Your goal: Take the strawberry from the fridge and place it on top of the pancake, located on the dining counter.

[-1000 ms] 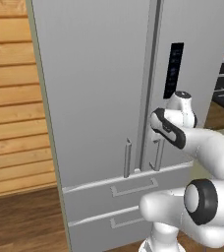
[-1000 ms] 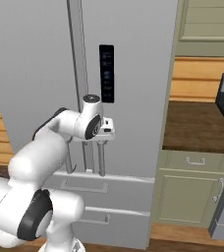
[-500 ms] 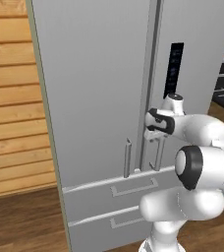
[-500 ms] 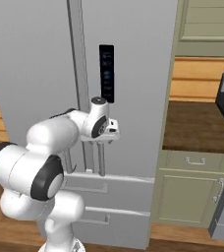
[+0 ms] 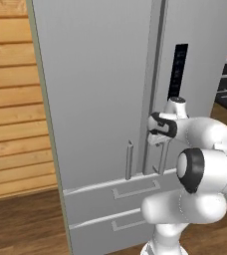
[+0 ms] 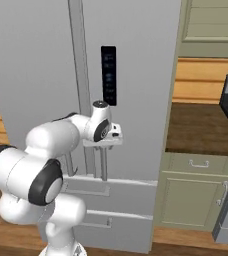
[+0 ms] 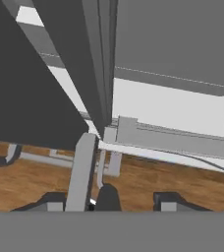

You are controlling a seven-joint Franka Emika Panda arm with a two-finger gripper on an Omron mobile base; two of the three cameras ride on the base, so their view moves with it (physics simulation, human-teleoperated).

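The big grey fridge (image 5: 100,99) stands slightly open, with its tall right door just ajar, the left one closed and two drawers (image 5: 120,209) below them. The strawberry must be inside it, so it is hidden behind the doors, and the pancake and its desk are somewhere else in the kitchen. The white robot arm (image 6: 51,145) reaches up to the middle of the fridge, where the two doors meet. Its gripper (image 6: 105,144) sits right at the bar handle of the right door (image 6: 104,162). In the hand view the fingers (image 7: 109,197) stand part way open on both sides of a grey bar, but I cannot tell if they press on it yet. The job now, I think, is to open this door. To do it well, the fingers should squeeze the bar firmly, then the arm should pull back in a curve that follows the door's swing, slowly, so the bar does not slip out. The other handle (image 5: 129,159) on the left door is just beside it, so the gripper should keep to its own bar. A dark control panel (image 6: 109,75) sits higher on the right door. To the right stand green cabinets (image 6: 196,192) and a wooden desk top (image 6: 201,125), and the door may swing toward them. A wooden wall (image 5: 13,99) is on the left.
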